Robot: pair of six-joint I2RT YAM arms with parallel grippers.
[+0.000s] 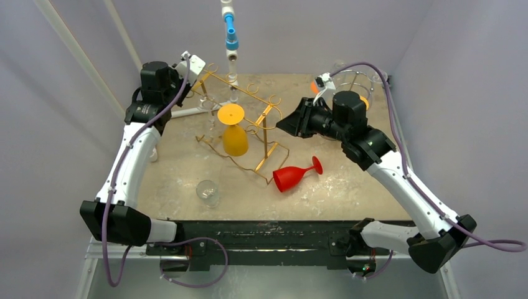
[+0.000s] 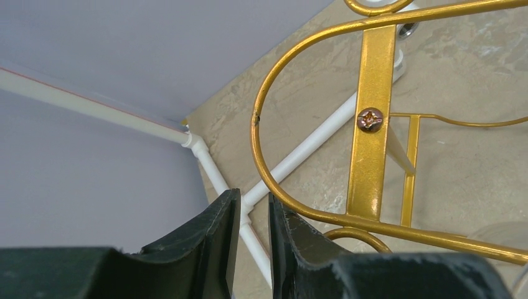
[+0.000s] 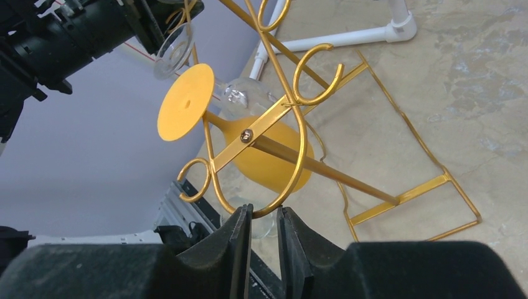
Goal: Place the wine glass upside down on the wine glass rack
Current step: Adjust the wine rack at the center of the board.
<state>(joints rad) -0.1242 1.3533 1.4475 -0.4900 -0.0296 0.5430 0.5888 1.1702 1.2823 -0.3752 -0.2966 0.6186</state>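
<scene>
Tabletop (image 1: 355, 190) of mottled beige stone look, plain lilac walls (image 1: 56, 99) closing it in. Yellow wine glass (image 1: 235, 138) hangs bowl-down in the gold wire rack (image 2: 372, 162); red wine glass (image 1: 292, 176) lies on its side just beside the rack's base. Left gripper (image 2: 254, 212) narrowly parted, empty, beside a rack loop; right gripper (image 3: 263, 215) narrowly parted, a loop's curve at its tips, unpinched.

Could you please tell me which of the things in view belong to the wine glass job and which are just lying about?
Belongs to the job:
- gold wine glass rack
- red wine glass, lying on its side
- clear glass, standing upright
- yellow wine glass, already hanging upside down

Just lying about:
- white pipe frame
- wire holder, far right corner
</scene>
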